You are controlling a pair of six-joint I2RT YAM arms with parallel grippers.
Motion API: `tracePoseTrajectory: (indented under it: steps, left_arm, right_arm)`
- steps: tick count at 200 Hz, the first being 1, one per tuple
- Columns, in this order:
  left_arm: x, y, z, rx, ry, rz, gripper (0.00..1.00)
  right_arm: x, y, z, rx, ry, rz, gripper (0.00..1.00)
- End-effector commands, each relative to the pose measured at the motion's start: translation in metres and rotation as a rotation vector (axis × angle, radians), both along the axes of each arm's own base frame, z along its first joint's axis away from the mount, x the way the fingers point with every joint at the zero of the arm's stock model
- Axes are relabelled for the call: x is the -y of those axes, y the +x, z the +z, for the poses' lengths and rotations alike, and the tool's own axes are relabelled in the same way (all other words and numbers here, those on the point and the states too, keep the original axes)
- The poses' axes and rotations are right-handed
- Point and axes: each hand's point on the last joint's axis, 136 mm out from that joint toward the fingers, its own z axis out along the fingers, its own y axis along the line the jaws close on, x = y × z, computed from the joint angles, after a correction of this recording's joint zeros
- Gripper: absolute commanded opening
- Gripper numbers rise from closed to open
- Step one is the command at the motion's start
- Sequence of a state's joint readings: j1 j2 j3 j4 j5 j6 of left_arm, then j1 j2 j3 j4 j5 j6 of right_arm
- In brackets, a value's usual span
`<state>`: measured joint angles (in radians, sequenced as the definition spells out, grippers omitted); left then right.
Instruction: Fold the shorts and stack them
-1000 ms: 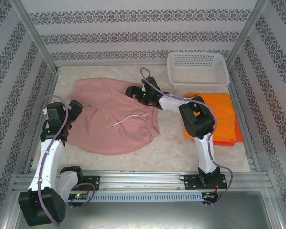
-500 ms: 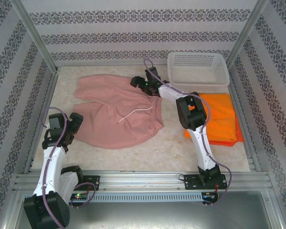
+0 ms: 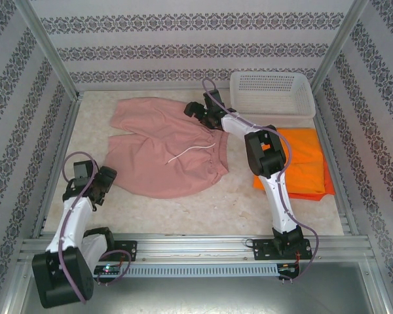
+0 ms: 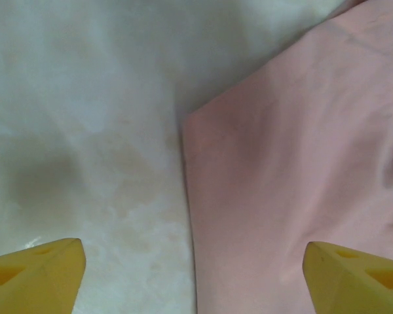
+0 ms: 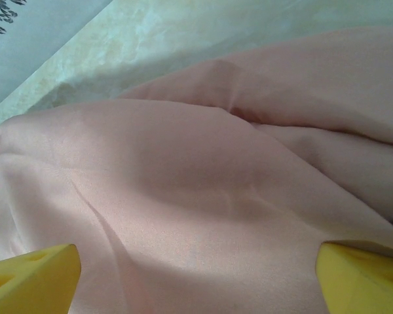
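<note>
We are viewing the pink shorts (image 3: 167,147) lying spread and wrinkled, centre-left on the table (image 3: 203,196); the orange shorts (image 3: 301,160) are lying folded at right. The left claw (image 3: 107,178) and right claw (image 3: 194,110) are gaping wide, empty.

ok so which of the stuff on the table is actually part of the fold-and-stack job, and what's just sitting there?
Part of the job:
pink shorts, spread out mid-table, not yet folded
orange shorts, folded flat on the right

Just lying about:
white basket, at the far right, behind the orange shorts
</note>
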<state>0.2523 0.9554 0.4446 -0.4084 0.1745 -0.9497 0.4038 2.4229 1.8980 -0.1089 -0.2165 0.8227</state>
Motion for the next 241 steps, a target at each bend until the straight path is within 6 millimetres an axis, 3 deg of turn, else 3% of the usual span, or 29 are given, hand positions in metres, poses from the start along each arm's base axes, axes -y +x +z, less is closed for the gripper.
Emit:
tracePoseTrajectory:
  steps: [1,69,103,140,199,223,241]
  left_arm:
    - [-0.005,0.024,0.006,0.065,-0.008,0.003,0.80]
    - [0.001,0.057,-0.016,0.045,-0.057,-0.027,0.63]
    - [0.003,0.074,-0.015,0.059,-0.059,-0.057,0.36]
    - [-0.010,0.079,0.030,0.121,0.056,-0.080,0.00]
    - [-0.027,0.052,0.132,0.139,0.348,-0.195,0.00]
    - [-0.022,0.060,0.145,0.120,0.378,-0.273,0.00]
    - [-0.010,0.078,0.135,0.104,0.333,-0.337,0.00]
  right_arm:
    - [-0.010,0.000,0.037,0.052,0.029,0.021,0.93]
    - [-0.012,-0.003,0.036,0.046,0.044,0.033,0.93]
    - [-0.011,-0.005,0.036,0.044,0.044,0.041,0.93]
    - [-0.007,-0.006,0.034,0.046,0.033,0.046,0.93]
    - [0.001,-0.004,0.030,0.045,0.024,0.049,0.93]
    - [0.000,-0.004,0.029,0.046,0.021,0.054,0.93]
    - [0.000,-0.005,0.028,0.041,0.023,0.054,0.93]
